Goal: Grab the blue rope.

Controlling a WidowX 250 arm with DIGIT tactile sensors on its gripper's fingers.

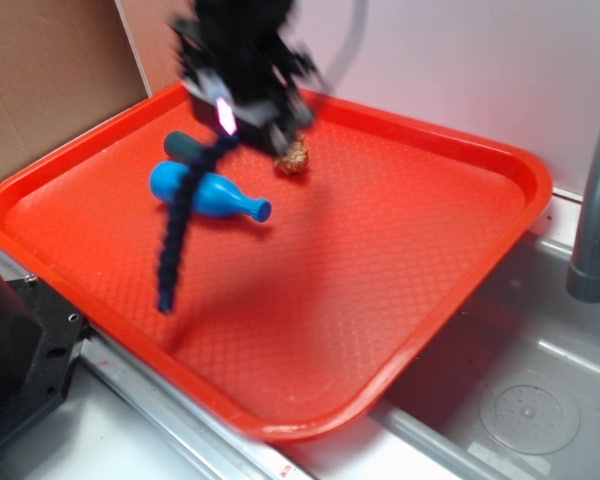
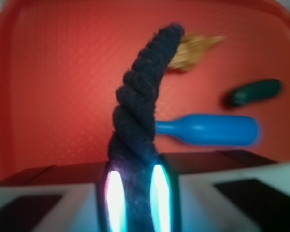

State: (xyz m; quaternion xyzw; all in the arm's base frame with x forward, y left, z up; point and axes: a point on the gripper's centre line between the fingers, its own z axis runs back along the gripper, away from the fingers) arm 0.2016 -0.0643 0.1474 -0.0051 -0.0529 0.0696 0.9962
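The blue rope [image 1: 177,222] is a thick dark navy twisted cord. It hangs down from my gripper [image 1: 226,122] above the red tray [image 1: 450,150], and its lower end dangles near the tray's left side. In the wrist view the rope [image 2: 137,111] runs up from between my two glowing pads [image 2: 115,195], which press on it from both sides. My gripper [image 2: 135,198] is shut on the rope. The arm is blurred in the exterior view.
A bright blue bottle-shaped toy [image 1: 215,198] lies on the tray behind the rope, also in the wrist view [image 2: 212,129]. A dark teal capsule [image 1: 185,147] and a tan lump [image 1: 293,157] lie near the back. A grey sink [image 1: 530,400] and faucet pipe [image 1: 598,200] are at right.
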